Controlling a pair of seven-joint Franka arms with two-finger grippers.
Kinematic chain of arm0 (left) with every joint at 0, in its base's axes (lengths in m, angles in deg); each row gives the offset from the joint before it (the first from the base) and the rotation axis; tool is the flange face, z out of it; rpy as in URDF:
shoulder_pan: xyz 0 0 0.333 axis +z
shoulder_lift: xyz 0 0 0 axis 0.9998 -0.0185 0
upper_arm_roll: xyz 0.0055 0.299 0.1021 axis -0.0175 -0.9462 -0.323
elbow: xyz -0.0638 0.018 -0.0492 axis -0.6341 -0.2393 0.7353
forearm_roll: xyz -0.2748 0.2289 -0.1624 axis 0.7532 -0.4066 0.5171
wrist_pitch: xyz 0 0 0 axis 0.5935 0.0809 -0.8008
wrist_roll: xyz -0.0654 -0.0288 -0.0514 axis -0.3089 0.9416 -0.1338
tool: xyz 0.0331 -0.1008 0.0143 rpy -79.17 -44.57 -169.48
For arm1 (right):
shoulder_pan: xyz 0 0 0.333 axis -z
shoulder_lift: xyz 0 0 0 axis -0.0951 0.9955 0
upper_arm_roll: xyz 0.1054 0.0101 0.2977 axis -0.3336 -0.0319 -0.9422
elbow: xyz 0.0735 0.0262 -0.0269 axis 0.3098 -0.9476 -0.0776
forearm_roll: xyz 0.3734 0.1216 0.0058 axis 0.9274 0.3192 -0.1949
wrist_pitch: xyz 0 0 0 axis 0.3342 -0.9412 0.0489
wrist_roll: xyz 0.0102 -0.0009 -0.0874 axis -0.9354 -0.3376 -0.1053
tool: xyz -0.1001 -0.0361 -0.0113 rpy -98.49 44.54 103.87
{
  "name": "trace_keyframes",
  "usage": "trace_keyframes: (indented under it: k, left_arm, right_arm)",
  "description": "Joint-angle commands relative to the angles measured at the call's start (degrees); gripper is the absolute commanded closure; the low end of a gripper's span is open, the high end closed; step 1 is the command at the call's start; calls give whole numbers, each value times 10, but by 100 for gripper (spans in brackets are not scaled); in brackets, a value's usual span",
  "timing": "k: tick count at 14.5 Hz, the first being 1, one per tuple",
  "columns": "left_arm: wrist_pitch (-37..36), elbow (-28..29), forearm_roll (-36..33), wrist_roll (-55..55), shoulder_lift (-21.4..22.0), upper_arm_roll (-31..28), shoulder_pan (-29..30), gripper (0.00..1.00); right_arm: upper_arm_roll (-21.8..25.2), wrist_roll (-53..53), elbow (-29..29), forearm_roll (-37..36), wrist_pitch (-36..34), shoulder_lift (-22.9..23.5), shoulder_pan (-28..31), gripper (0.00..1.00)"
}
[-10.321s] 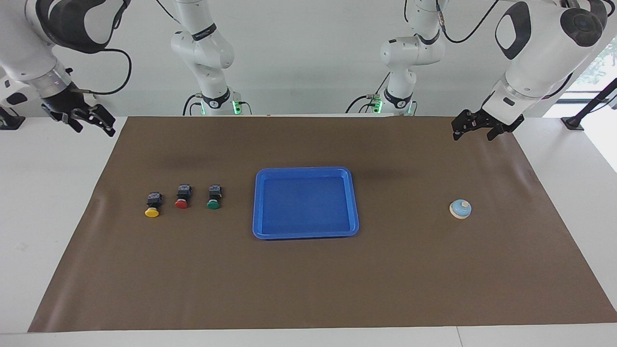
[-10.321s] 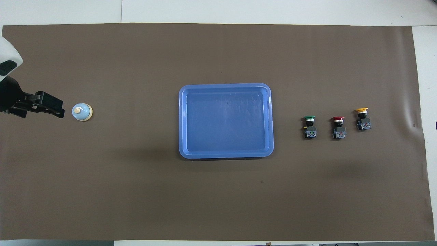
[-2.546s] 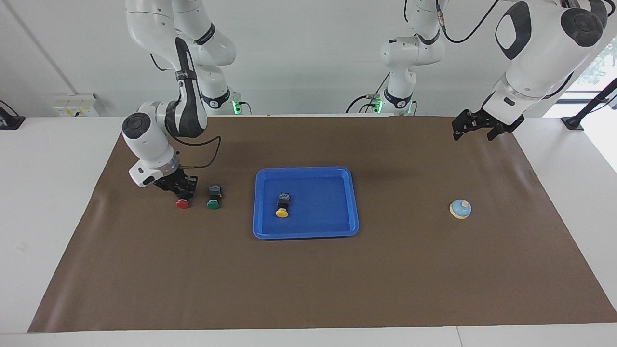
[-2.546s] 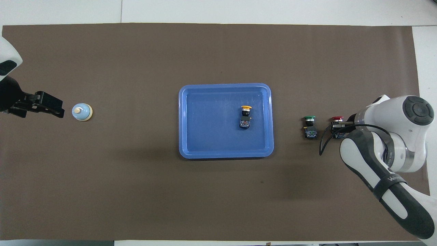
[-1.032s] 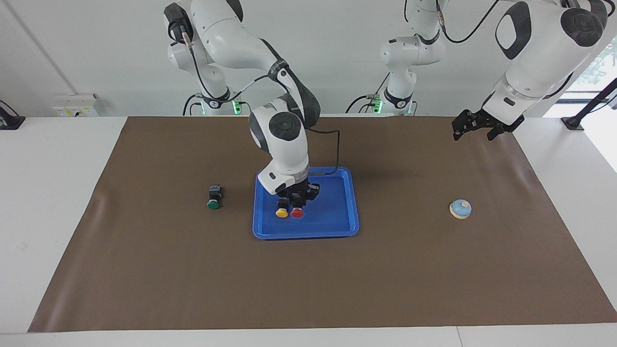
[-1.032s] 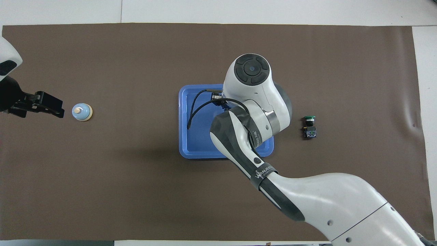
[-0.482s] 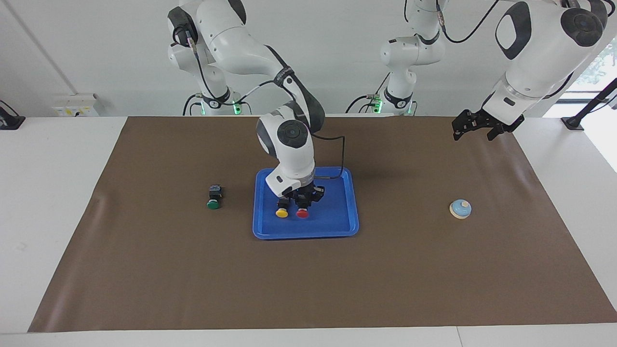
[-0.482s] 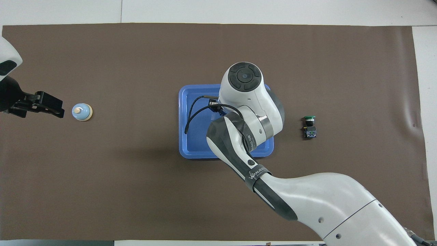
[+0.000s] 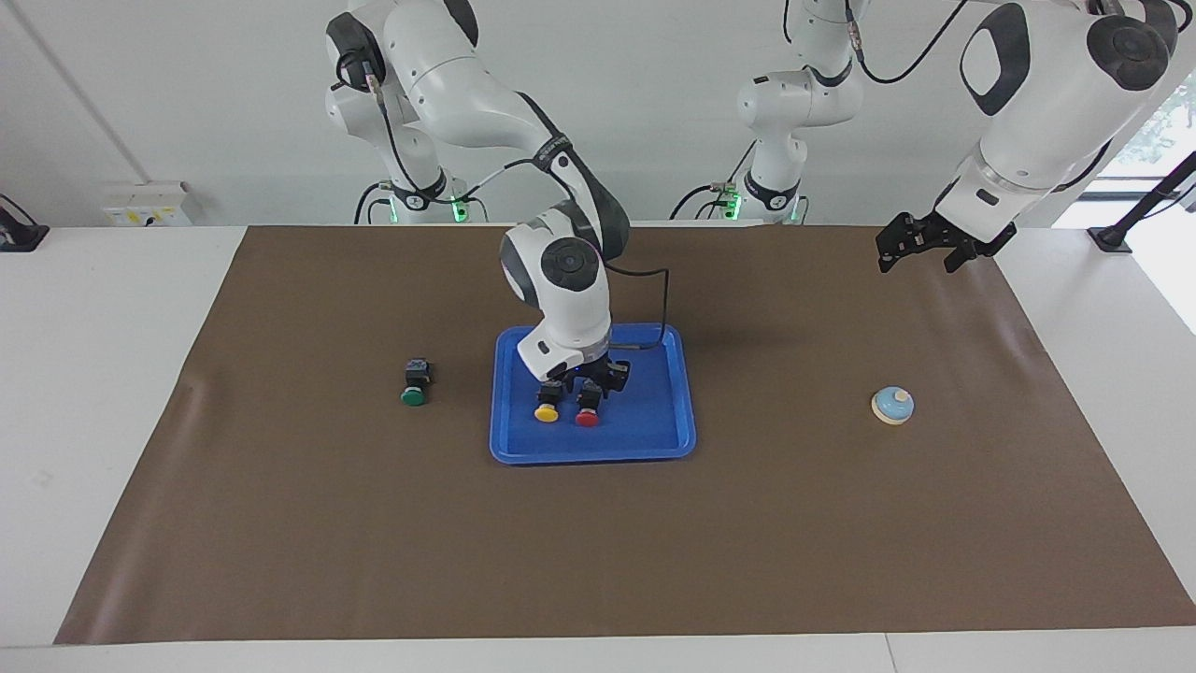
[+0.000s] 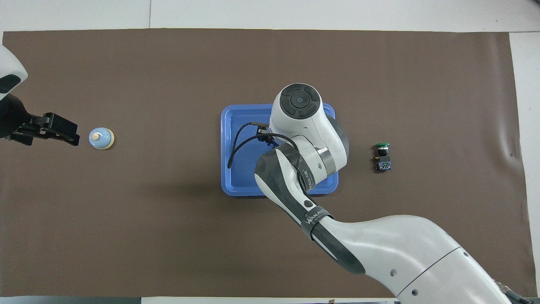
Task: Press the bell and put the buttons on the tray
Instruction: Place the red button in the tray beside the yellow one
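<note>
The blue tray (image 9: pixel 654 439) lies mid-table. In it the yellow button (image 9: pixel 547 411) and the red button (image 9: pixel 587 417) lie side by side. My right gripper (image 9: pixel 589 383) stands low over the red button's black body, open, with a finger on each side of it. In the overhead view the right arm hides both of these buttons, and only part of the tray shows. The green button (image 9: pixel 412 395) (image 10: pixel 382 156) lies on the mat toward the right arm's end. The light-blue bell (image 9: pixel 892 405) (image 10: pixel 101 138) sits toward the left arm's end. My left gripper (image 9: pixel 918 260) (image 10: pixel 63 131) waits open in the air beside the bell.
A brown mat (image 9: pixel 374 523) covers most of the white table (image 9: pixel 93 374). The right arm's forearm (image 10: pixel 379 245) stretches over the mat from the robots' end to the tray. A black cable (image 9: pixel 662 299) loops off the right wrist over the tray.
The right gripper has carried the red button from the mat into the tray, set it down beside the yellow one, and its fingers have parted. The left arm has not moved.
</note>
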Motion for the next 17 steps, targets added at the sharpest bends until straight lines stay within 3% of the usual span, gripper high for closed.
trace_keyframes:
  k: [1, 5, 8, 14, 17]
  left_arm:
    - [1, 8, 0, 6, 7, -4, -4, 0]
    - [1, 8, 0, 6, 7, -4, -4, 0]
    - [1, 8, 0, 6, 7, -4, -4, 0]
    - [1, 8, 0, 6, 7, -4, -4, 0]
    - [1, 8, 0, 6, 7, -4, -4, 0]
  right_arm:
    - [6, 6, 54, -3, -85, -12, 8, 0]
    - [12, -75, 12, -11, -107, -79, 70, 0]
    - [12, -122, -72, -18, -93, -125, 114, 0]
    - [12, -234, -259, -27, 49, -200, 180, 0]
    - [11, -327, -311, -27, 96, -213, 210, 0]
